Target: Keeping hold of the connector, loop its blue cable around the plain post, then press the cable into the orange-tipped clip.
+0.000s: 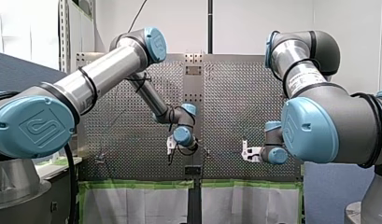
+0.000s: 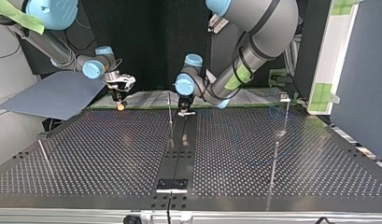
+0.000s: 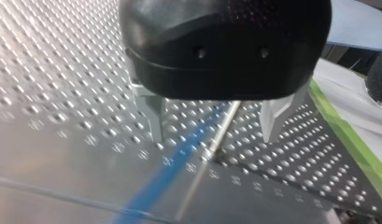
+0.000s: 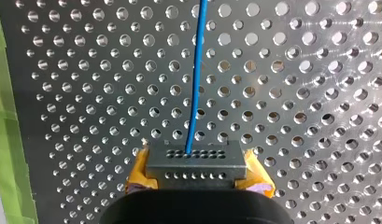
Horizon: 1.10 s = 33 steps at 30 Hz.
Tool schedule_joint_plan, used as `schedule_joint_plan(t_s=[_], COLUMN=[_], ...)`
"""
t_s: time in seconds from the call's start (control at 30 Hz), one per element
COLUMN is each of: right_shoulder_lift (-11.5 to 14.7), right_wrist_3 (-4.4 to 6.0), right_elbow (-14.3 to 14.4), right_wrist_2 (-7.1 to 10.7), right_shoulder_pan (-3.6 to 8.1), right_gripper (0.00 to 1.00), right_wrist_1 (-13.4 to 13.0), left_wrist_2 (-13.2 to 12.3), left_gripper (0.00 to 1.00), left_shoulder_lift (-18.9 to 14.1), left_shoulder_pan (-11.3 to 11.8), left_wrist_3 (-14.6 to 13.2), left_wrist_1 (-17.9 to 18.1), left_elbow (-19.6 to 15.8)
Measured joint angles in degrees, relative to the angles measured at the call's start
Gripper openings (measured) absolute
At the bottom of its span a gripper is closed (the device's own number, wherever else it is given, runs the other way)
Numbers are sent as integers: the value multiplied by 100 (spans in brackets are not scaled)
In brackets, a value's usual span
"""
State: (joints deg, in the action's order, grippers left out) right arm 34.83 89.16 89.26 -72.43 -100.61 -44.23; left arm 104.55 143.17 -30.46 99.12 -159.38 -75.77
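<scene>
1. As the right wrist view shows it, my right tool point(image 4: 196, 175) is closed on the connector point(image 4: 197, 157), a grey block with rows of small holes. Its yellow pads point(image 4: 138, 170) press on the two sides of the block.
2. Out of the face of the connector comes the blue cable point(image 4: 196, 79). It runs straight ahead of the tool, over the perforated desk point(image 4: 319, 93).
3. My left tool point(image 3: 212, 135) stands open: its metal fingers point(image 3: 150, 112) are spread apart and hold nothing.
4. Between these fingers stands the plain post point(image 3: 224, 126), thin and upright on the desk. The cable also passes between the fingers, just beside the post. It is blurred there, so I cannot tell if it touches the post.
5. Further off, in the top view, the left tool hangs low over the desk near the middle, by the edge where the arms come in, with the post just beside it. The right tool hangs at that view's left, apart from the left one.
6. Another thin post point(image 2: 274, 161) stands at the top view's right, well apart from both tools.
</scene>
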Motion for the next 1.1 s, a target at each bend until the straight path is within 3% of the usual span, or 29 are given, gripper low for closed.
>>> schedule_joint_plan(t_s=[0.33,0.53,0.67,0.9,1.1], right_shoulder_lift=[0,-2,-2,-2,0], right_wrist_3=[-7,-18,-21,-24,-35], right_elbow=[-24,-25,-26,-26,-26], right_wrist_2=[0,0,0,0,0], right_shoulder_pan=[-26,-43,-49,-51,-51], right_gripper=[0,0,0,0,0], right_wrist_1=[28,59,67,81,103], left_wrist_2=[423,716,774,808,1035], left_gripper=[98,98,98,98,98], left_shoulder_lift=[-159,-164,-192,-224,-229], left_shoulder_pan=[-107,-144,-208,-402,-671], left_wrist_3=[-446,-486,-527,-554,-560], left_wrist_1=[-186,-232,-242,-217,-181], left_elbow=[-393,-450,-501,-572,-626])
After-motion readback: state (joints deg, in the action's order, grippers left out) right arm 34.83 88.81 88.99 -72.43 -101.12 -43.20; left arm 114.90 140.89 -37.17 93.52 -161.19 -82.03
